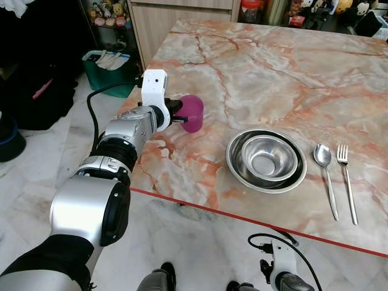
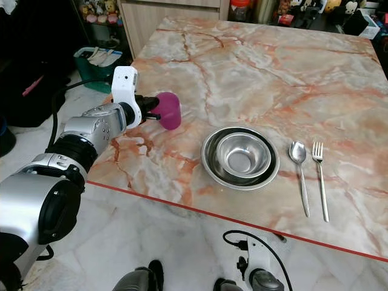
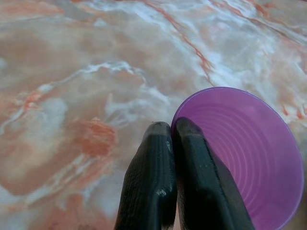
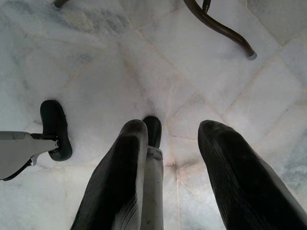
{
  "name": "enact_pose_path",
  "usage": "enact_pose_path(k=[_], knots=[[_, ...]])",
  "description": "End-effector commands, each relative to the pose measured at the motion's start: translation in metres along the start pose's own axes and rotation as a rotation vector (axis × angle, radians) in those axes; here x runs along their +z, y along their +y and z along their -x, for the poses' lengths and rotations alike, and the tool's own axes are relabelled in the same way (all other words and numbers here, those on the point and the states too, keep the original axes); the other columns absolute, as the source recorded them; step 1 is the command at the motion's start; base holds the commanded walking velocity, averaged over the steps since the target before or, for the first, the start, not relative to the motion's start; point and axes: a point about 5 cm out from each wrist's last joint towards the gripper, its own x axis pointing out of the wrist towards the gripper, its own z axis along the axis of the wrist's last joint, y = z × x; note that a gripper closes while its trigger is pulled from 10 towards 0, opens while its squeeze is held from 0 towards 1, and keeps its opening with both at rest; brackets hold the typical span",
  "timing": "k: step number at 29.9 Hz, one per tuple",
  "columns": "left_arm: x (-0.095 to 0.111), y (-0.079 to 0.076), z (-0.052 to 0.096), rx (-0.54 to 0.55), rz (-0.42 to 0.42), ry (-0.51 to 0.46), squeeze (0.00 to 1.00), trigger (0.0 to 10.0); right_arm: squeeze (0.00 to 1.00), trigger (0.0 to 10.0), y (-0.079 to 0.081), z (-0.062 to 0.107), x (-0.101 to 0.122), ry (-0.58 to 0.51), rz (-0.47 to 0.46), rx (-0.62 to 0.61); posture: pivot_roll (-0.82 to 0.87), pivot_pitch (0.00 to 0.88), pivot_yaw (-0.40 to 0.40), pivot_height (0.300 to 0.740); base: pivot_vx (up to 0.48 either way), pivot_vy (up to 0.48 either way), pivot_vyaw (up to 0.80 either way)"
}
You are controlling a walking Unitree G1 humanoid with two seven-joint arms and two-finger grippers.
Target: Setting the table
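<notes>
At the right of the frame we see the marble table [image 1: 260,54] cut off, its far right corner out of view. The jars and toys [image 1: 109,12] along the upper edge are too small for us to identify. The purple cup's [image 3: 249,148] rim runs off the lower right of the left wrist view.

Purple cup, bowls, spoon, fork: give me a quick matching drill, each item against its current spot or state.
Items:
1. purple cup
2. steel bowls
3. spoon
4. fork

States:
A. nested, near the table's front edge
B. farthest toward the robot's right
C. pinched at its rim by the left gripper
D. between bowls and fork

Pairs: 1-C, 2-A, 3-D, 4-B
</notes>
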Motion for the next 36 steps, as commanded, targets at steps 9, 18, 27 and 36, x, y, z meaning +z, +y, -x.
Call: enact_pose_path(k=[9,18,27,36], knots=[[-0.0016,-0.0073,-0.0023,-0.039,-0.031,0.056,0.0,10.0,0.0,10.0,0.001,0.0008,-0.0087,0.031,-0.005,-0.002,0.05,0.18,0.044,0.74,0.0,0.0,0.0],[-0.0046,-0.0087,-0.0027,-0.046,-0.031,0.074,0.0,10.0,0.0,10.0,0.0014,0.0009,-0.009,0.031,-0.008,-0.003,0.04,0.18,0.046,0.74,0.0,0.0,0.0],[-0.0047,-0.0098,-0.0029,-0.058,-0.032,0.078,0.1,10.0,0.0,10.0,0.0015,0.0008,-0.009,0.03,-0.009,-0.003,0.04,0.18,0.048,0.74,0.0,0.0,0.0],[-0.0032,-0.0111,-0.003,-0.073,-0.033,0.068,0.31,10.0,0.0,10.0,0.0016,0.0009,-0.0093,0.03,-0.013,-0.005,0.04,0.183,0.049,0.74,0.0,0.0,0.0]])
